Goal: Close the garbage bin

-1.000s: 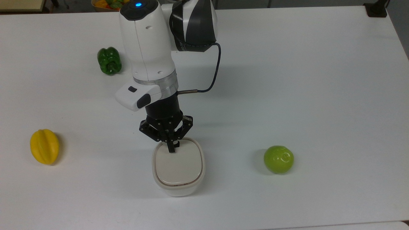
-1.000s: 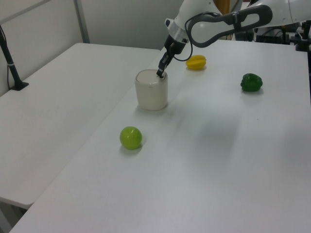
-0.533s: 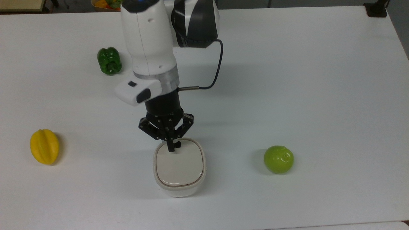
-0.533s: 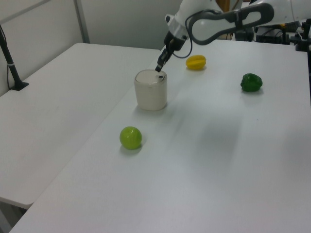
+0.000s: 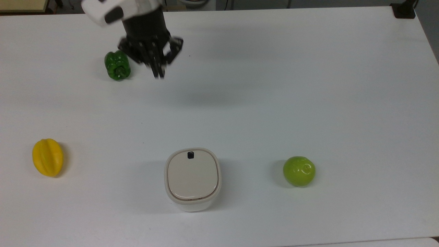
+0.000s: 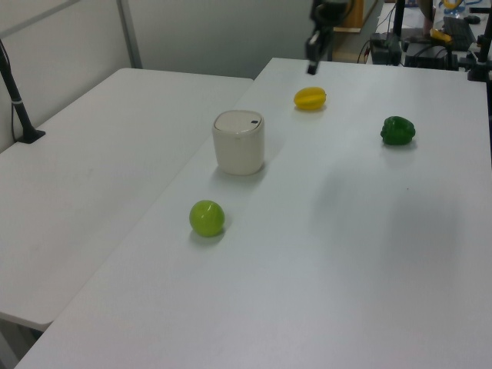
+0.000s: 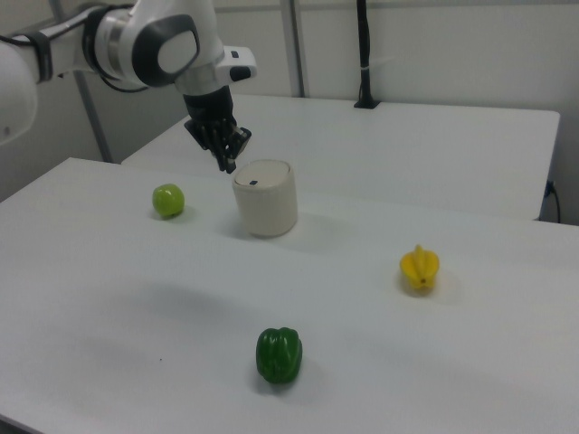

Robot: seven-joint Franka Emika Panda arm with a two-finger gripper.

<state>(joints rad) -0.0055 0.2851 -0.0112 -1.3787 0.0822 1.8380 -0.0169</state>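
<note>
The cream-white garbage bin stands near the front middle of the table in the top view, its beige lid lying flat and its small black tab uncovered. It also appears in the left view and the right view. My gripper hangs high above the table, far from the bin, beside the green pepper in the top view. Its black fingers are shut with nothing between them. In the right view the gripper hovers just left of the bin's top, and in the left view the gripper is up above the yellow fruit.
A green pepper lies at the top view's upper left, a yellow star fruit at its left edge, and a lime-green round fruit to the bin's right. A second white table adjoins on the left view's left.
My gripper has lifted off the lid's black tab and drawn well away, toward the top view's upper left. The bin has not moved and its lid lies flat.
</note>
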